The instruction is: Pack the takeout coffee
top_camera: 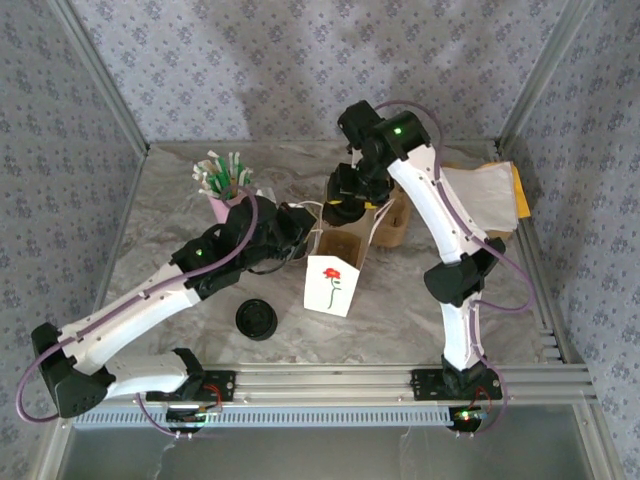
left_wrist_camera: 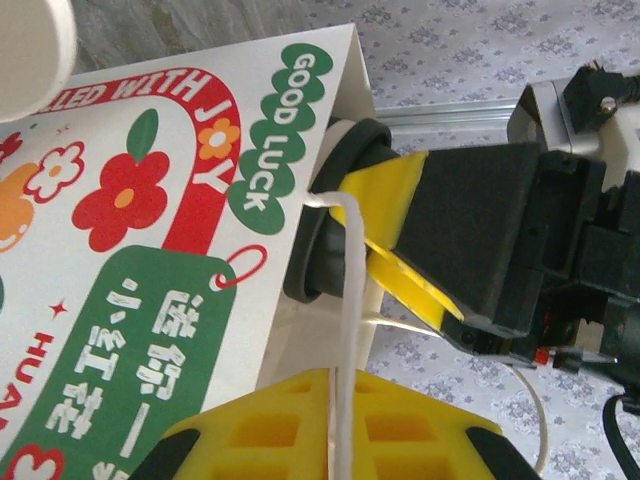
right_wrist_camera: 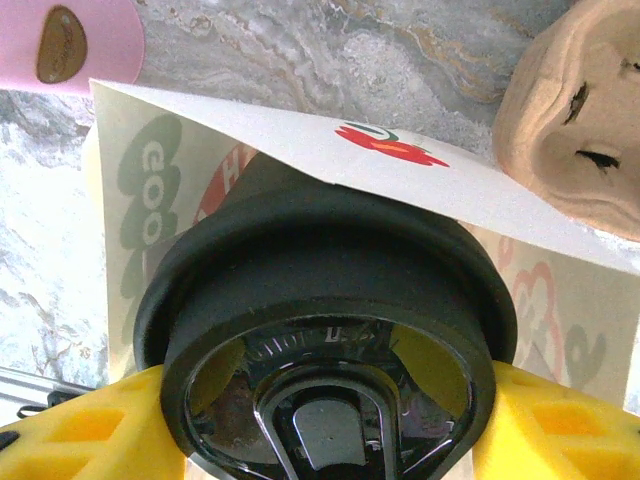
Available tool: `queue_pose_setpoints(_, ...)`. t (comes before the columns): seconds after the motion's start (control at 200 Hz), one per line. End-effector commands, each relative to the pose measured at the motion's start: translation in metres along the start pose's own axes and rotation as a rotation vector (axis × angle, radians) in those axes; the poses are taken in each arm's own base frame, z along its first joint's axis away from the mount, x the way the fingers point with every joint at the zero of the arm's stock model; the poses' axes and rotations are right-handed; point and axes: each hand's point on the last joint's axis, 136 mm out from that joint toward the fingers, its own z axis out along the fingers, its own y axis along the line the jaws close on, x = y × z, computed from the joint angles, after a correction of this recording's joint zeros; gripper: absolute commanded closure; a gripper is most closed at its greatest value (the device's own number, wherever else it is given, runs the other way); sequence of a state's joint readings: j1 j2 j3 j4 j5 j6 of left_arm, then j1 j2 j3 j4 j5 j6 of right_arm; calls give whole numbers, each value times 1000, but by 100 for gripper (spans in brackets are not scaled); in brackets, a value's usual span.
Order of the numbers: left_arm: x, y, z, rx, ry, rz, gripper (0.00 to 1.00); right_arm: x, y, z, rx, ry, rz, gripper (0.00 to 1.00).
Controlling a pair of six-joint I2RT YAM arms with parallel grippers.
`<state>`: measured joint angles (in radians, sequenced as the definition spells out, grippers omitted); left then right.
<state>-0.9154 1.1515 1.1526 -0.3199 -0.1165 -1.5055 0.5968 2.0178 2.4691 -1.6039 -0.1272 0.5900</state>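
The takeout coffee shows as its round black lid, with my right gripper shut on it, a yellow finger on each side. The lid sits at the open mouth of a white paper bag printed with flowers and "GOOD LUCK". The cup's body is hidden behind the bag's wall. My left gripper is shut on the bag's white string handle, pulling it sideways. In the top view the bag stands mid-table, with the left gripper at its left and the right gripper above it.
A loose black lid lies on the table near the front. A pink cup of straws stands behind the left arm. A brown pulp carrier and a pale paper packet lie at the back right.
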Motion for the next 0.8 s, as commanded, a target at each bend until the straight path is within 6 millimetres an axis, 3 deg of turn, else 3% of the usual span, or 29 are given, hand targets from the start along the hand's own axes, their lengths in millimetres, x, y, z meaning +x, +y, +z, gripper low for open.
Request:
queue_pose_setpoints(0.0, -3, 0, -10, 10, -6, -19, 93, 50, -26, -23, 107, 126, 19, 47)
queue_pose_setpoints(0.12, -1, 2, -14, 9, 0, -26, 95, 57, -21, -27, 102, 122, 5, 47)
queue_pose_setpoints(0.305, 3, 0, -17, 10, 7, -29, 92, 60, -12, -17, 109, 148, -22, 47)
queue_pose_setpoints(0.795, 19, 3, 5, -1, 53, -55, 91, 37, -8, -6, 83, 127, -42, 47)
